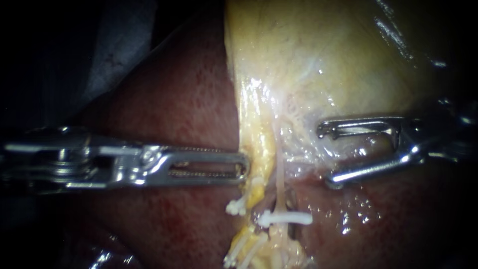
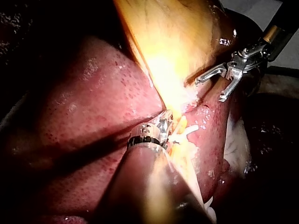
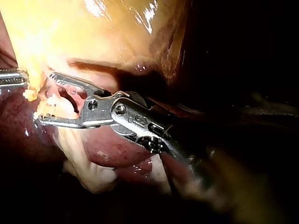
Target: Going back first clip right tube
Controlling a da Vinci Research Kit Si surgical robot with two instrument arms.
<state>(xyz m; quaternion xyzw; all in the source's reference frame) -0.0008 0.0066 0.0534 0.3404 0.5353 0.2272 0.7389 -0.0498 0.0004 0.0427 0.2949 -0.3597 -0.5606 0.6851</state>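
White clip [image 1: 285, 218] sits crosswise on the right tube [image 1: 280, 187], nearest the camera; the tube runs lengthwise up toward the gallbladder [image 1: 323, 60]. The left instrument is the nearer arm. The right one's jaws stand wide apart just beyond the clip and to its right, holding neither clip nor tube. A pull straight back along its shaft should come free, I judge. The left instrument [image 1: 242, 167], jaws together, rests its tip against the yellow tissue edge beside the liver [image 1: 174, 99].
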